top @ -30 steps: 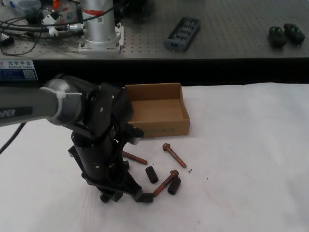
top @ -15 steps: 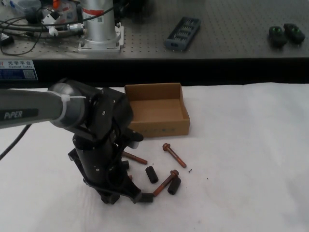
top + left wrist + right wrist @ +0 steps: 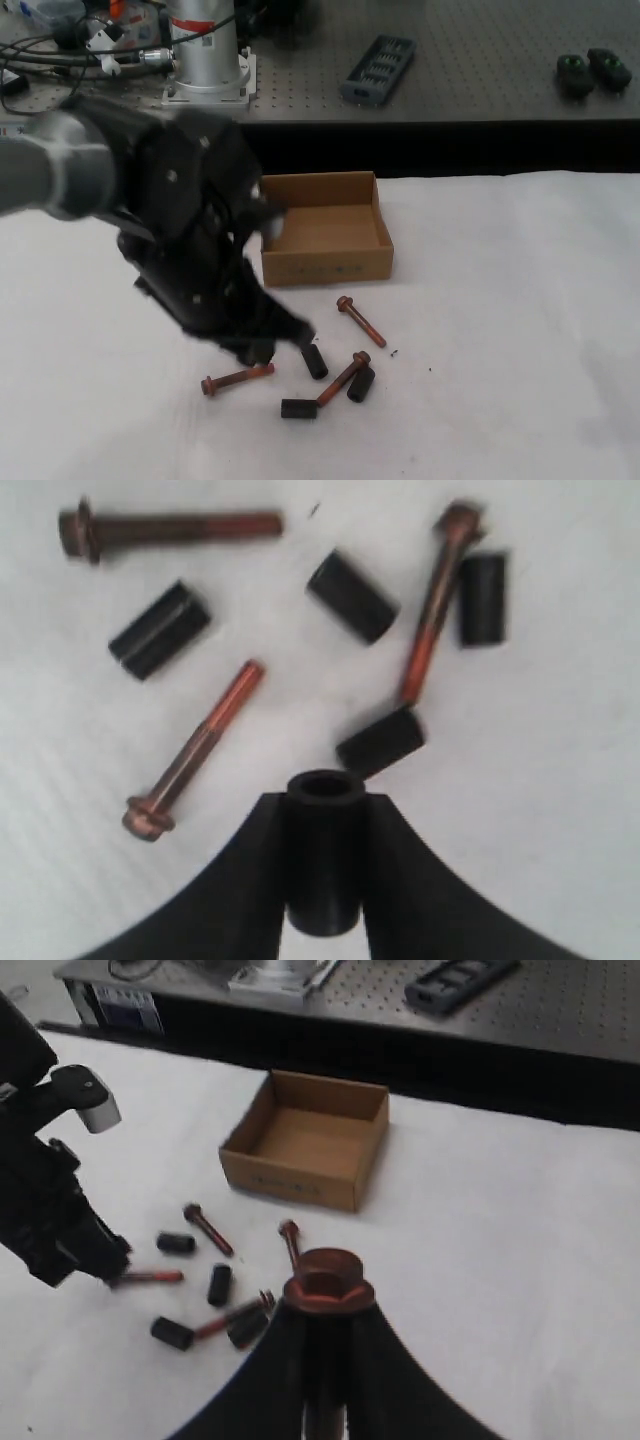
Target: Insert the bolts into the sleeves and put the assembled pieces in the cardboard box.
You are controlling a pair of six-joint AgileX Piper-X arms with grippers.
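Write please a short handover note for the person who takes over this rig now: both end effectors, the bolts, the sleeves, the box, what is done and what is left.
Left end effector: shut on one black sleeve.
Right end effector: shut on one bolt, head past the fingertips.
On the white cloth, in front of the cardboard box: four loose bolts and four loose sleeves.
Done: one sleeve and one bolt picked up. Nothing assembled; the box holds nothing.
Left: insert the held bolt into the held sleeve, box it, then repeat with the loose pieces.
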